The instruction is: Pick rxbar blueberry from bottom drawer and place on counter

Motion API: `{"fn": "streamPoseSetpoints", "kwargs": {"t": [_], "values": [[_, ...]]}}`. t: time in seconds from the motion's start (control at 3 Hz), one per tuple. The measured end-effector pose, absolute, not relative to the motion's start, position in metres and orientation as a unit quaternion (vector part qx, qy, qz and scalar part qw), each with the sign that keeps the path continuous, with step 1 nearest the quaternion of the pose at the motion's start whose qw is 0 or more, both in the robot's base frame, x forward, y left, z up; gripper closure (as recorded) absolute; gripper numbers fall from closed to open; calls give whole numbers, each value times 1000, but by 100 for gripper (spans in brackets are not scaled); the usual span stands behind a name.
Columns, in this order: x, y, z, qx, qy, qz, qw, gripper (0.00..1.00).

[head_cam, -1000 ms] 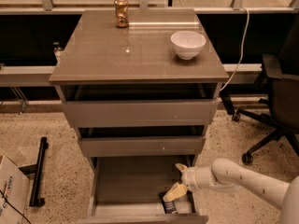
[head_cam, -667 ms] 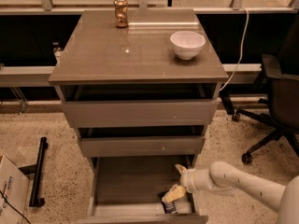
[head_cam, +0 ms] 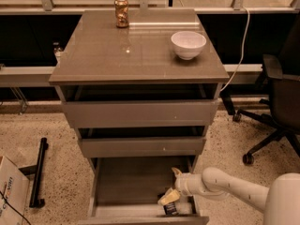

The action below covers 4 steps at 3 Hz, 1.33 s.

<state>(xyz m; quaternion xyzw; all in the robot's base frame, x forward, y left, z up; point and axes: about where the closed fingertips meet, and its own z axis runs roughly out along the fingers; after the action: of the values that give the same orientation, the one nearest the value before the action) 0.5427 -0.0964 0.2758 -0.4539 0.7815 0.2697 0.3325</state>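
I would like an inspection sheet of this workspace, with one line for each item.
Surface: counter, glossy, bar not on it.
Job's things: rxbar blueberry lies in the open bottom drawer, front right corner.
Clutter: gold can at the counter's back; white bowl at its right.
Grippers: gripper inside the drawer, just above the bar, fingers apart.
Cables: white cable hangs right of the cabinet.
Surroundings: office chair right; cardboard box on the floor, left.

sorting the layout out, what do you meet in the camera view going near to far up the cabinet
bottom drawer with the claw at its right front → middle drawer → top drawer → counter → white bowl → gold can
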Motion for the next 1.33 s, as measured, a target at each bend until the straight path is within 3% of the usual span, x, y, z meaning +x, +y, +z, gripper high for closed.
{"fn": "streamPoseSetpoints", "kwargs": {"t": [1.33], "values": [[554, -112, 185, -406, 839, 198, 304, 0]]}}
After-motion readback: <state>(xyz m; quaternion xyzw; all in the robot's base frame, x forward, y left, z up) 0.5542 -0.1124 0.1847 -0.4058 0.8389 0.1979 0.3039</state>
